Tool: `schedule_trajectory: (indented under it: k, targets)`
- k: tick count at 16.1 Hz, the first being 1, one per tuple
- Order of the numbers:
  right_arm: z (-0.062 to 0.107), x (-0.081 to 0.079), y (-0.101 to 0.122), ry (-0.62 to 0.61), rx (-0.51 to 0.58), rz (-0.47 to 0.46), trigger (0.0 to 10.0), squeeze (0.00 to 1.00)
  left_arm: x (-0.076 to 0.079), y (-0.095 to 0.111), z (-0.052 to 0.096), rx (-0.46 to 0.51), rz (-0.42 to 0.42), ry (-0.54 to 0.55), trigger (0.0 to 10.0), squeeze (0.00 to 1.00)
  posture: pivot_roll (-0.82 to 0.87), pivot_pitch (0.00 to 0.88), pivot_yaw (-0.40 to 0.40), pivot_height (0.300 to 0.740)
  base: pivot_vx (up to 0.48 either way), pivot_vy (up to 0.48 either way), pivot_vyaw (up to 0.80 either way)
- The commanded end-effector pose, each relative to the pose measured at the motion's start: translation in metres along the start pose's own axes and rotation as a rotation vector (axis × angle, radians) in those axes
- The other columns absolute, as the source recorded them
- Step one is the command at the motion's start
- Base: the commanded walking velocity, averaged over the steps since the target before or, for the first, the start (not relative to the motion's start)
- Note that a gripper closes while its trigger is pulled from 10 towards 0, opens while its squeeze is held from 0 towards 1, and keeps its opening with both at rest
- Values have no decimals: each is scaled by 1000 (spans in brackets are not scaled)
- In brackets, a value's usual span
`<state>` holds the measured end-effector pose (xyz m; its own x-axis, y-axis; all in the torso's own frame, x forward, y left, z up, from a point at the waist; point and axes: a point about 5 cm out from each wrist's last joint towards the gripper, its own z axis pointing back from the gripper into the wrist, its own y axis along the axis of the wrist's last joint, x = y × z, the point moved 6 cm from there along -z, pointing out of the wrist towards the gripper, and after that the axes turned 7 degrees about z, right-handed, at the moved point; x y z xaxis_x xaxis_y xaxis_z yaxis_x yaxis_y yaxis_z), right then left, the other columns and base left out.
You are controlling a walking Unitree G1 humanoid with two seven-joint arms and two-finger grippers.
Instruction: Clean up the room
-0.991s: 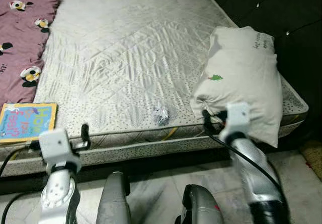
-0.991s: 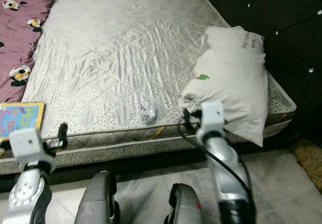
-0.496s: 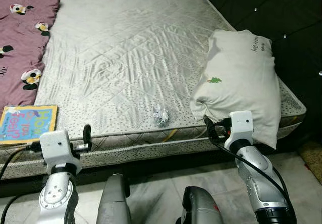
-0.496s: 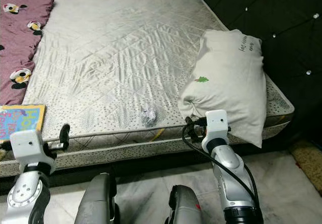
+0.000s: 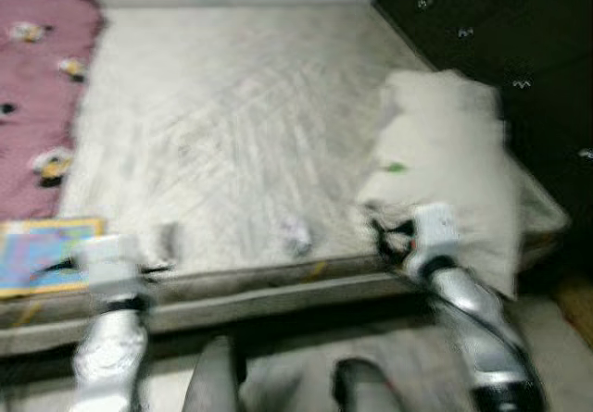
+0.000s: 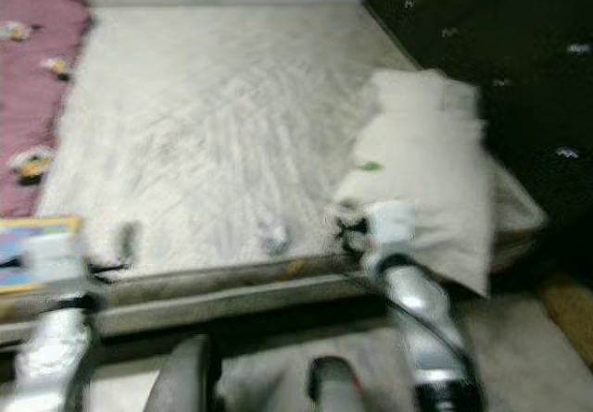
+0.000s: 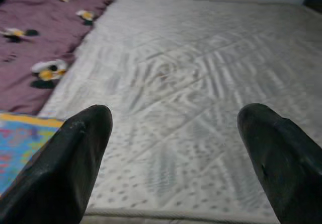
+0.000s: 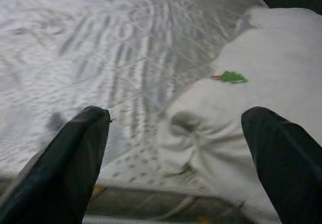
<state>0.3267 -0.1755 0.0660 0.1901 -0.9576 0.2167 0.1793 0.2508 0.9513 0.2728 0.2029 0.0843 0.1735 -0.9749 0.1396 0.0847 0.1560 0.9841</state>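
The head views are blurred. A white pillow point(image 5: 454, 162) with a small green mark lies at the mattress's point(image 5: 232, 106) right end. A small crumpled silvery scrap point(image 5: 296, 236) sits near the front edge. My right gripper point(image 5: 384, 236) hovers open just in front of the pillow's point(image 8: 261, 98) near corner, with nothing between its fingers point(image 8: 75, 153). My left gripper point(image 5: 165, 243) is open and empty at the front edge on the left, beside a colourful book point(image 5: 42, 253). In the left wrist view its fingers point(image 7: 65, 158) frame bare mattress, with the book's point(image 7: 15, 143) corner to one side.
A purple blanket with cartoon characters covers the bed's left end. A dark tufted headboard point(image 5: 500, 32) rises behind the pillow. My own legs point(image 5: 218, 375) stand on a pale floor below the bed edge. A brown rug point(image 5: 574, 305) lies at the far right.
The head views have gone blurred and shifted slightly with camera motion. My right gripper has risen a little near the pillow's corner. Pillow, scrap and book lie where they were.
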Motion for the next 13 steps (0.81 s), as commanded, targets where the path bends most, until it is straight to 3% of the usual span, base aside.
schedule_trajectory:
  k: [1,5,8,13]
  targets:
    - [-5,-9,15,27,47,-2,10000,0,-13,3,0,8,-15,33,10000,0,7,43,-42,637,458,0,663]
    - [-8,-7,14,15,39,-18,10000,0,-15,0,-2,-11,-24,62,10000,0,4,41,-44,637,175,0,0]
    - [-10,-7,10,25,7,-3,10000,0,-14,-12,-2,-101,-37,67,10000,0,14,50,-49,632,0,0,0]
    - [-14,-23,-1,125,-65,-25,10000,0,-26,-9,4,-108,-70,104,10000,0,33,105,-60,567,0,0,0]
